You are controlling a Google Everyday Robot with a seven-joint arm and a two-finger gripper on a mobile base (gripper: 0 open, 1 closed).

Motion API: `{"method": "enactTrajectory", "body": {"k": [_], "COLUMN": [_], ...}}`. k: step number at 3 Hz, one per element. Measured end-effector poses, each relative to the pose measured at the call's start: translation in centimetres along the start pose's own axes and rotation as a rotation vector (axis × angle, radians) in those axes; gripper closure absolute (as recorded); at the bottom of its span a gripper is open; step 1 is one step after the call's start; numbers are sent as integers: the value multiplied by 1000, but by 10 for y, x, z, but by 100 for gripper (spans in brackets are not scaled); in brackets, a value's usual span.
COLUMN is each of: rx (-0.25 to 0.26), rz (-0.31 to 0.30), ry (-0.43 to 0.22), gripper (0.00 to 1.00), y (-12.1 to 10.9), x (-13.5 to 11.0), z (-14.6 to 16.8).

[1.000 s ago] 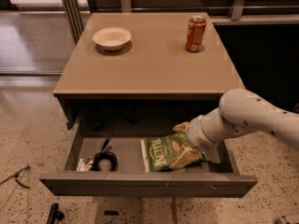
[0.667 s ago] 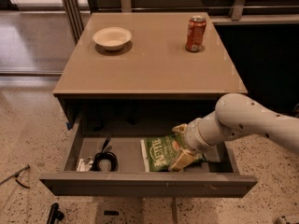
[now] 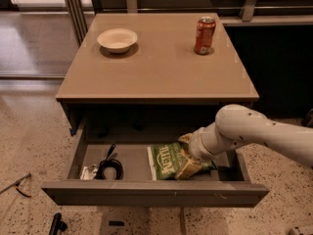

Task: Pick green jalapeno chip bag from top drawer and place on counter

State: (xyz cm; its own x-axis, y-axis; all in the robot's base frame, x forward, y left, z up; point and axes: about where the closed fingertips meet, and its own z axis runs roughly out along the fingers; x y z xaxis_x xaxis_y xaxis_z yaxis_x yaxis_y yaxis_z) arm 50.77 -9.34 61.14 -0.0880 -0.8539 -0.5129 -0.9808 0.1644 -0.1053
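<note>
The green jalapeno chip bag (image 3: 165, 160) lies flat in the middle of the open top drawer (image 3: 151, 192), white lettering up. My gripper (image 3: 187, 154) reaches in from the right on a white arm (image 3: 254, 131) and sits low over the bag's right end. Its tan fingers (image 3: 189, 169) stand apart, one at the bag's far side and one at its near side, so the jaws are open around that end. The bag rests on the drawer floor. The tan counter (image 3: 156, 72) is the tabletop above the drawer.
A white bowl (image 3: 117, 39) stands at the counter's back left and an orange soda can (image 3: 205, 35) at its back right. A coiled black cable (image 3: 109, 167) and a small wrapper (image 3: 88, 172) lie in the drawer's left part.
The arm and gripper have shifted slightly left and lower onto the bag's right end. The bag has stayed in place.
</note>
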Motion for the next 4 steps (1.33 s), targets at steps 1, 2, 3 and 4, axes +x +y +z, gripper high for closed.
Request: {"method": "enactTrajectory", "body": {"k": [1,2,3,4], "rx": [0,0,0,0], "rz": [-2,-2,-2,-2], "ry": [2,2,2,2], "gripper": [44,67,98,100], "y": [0,0,0,0], "x": [0,0,0,0], "z": [0,0,0,0]}}
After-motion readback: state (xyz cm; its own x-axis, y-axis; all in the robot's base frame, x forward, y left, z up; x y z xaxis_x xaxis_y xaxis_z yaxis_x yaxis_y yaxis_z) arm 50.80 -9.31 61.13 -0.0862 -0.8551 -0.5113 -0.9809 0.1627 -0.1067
